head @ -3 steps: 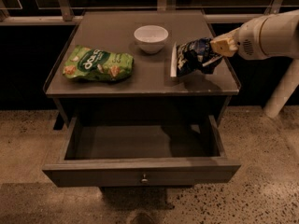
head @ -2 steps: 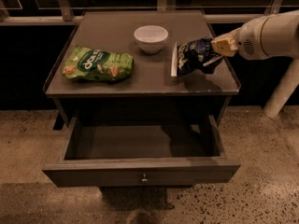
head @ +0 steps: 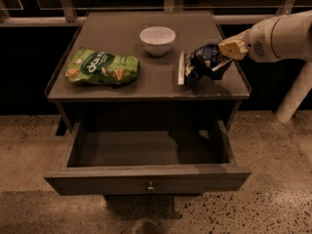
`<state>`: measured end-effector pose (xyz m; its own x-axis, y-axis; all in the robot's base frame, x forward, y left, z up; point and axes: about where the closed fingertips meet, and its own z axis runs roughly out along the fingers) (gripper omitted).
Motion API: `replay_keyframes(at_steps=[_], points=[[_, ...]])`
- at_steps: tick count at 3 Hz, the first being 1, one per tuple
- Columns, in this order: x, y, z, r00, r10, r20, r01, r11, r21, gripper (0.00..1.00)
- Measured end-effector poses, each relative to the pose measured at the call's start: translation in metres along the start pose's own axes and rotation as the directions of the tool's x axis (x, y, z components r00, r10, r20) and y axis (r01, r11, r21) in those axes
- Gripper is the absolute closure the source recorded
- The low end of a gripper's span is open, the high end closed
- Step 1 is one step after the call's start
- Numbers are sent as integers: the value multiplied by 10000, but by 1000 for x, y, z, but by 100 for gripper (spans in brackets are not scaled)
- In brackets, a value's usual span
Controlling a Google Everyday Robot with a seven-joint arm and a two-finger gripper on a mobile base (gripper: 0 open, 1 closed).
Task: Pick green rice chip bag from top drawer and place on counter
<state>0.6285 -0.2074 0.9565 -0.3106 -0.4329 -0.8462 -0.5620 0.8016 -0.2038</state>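
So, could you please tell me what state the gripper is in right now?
Gripper: opening to release the small dark blue foil snack bag, above the right edge of the flat grey-brown counter.

— How many snack bags do you count?
— Two: one green rice chip bag (head: 202,65), dark blue, and one bright green snack bag (head: 102,67).
— Dishes?
— One white bowl (head: 157,39).
— Furniture parts?
— One counter (head: 146,84), and one top drawer (head: 146,178) with a single knob (head: 150,185).
— And the robot?
— One arm (head: 282,35) with one gripper (head: 229,48), over the counter's right edge, against the blue bag.
— So three loose things on top?
— Yes, two bags and a bowl.
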Motion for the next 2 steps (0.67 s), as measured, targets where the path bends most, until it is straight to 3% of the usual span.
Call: replay_keyframes(at_steps=[1,2], points=[[0,0,0,10000,0,0,0,10000,0,12],[0,0,0,10000,0,0,0,10000,0,0]])
